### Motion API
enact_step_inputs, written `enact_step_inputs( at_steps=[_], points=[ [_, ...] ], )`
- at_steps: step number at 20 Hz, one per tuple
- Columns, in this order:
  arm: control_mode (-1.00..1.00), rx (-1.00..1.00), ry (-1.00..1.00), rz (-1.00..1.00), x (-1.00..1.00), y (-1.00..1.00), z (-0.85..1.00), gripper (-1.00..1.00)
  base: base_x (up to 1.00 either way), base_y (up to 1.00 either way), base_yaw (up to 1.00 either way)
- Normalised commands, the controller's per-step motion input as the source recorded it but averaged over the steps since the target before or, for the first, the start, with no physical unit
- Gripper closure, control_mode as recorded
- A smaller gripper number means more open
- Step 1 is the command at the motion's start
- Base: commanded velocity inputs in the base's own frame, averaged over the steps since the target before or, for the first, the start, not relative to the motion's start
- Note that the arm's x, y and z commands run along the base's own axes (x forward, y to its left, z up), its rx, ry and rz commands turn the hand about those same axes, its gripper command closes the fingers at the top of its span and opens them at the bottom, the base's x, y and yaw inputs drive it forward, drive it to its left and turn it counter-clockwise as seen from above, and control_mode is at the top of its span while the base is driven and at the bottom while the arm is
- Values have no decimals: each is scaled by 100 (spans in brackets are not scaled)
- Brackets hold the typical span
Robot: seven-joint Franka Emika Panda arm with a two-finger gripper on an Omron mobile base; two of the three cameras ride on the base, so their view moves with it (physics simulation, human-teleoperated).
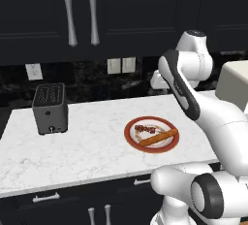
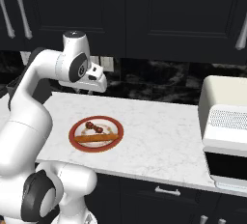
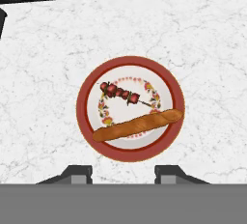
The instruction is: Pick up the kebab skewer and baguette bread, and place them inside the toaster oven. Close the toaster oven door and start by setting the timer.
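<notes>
— How is the counter (image 1: 87,136) laid out?
— A plate (image 3: 89,92) is set near its middle. On it, the kebab skewer (image 3: 120,92) is placed toward 12 o'clock in the hand view, and the baguette bread (image 3: 137,124) toward 6 o'clock, just beside it.
— And around the plate?
— A slot toaster (image 1: 50,108) is found well apart at 9 o'clock, and the toaster oven (image 2: 225,129) well apart at 3 o'clock, both on the counter.

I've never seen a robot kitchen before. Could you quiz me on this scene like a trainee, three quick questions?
1. True or false: the skewer and the bread both lie on the plate.
2. The gripper is: A) holding the bread, B) open above the plate, C) inside the toaster oven.
3. What small dark appliance stands at the counter's left?

Key: 1 true; 2 B; 3 the slot toaster.
</notes>
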Motion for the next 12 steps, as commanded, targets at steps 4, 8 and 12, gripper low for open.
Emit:
enact_step_inputs(
  at_steps=[4,8,12],
  points=[
    [100,0,0,0,0,0,0,-100,0,0,0],
    [100,0,0,0,0,0,0,-100,0,0,0],
    [100,0,0,0,0,0,0,-100,0,0,0]
  ],
)
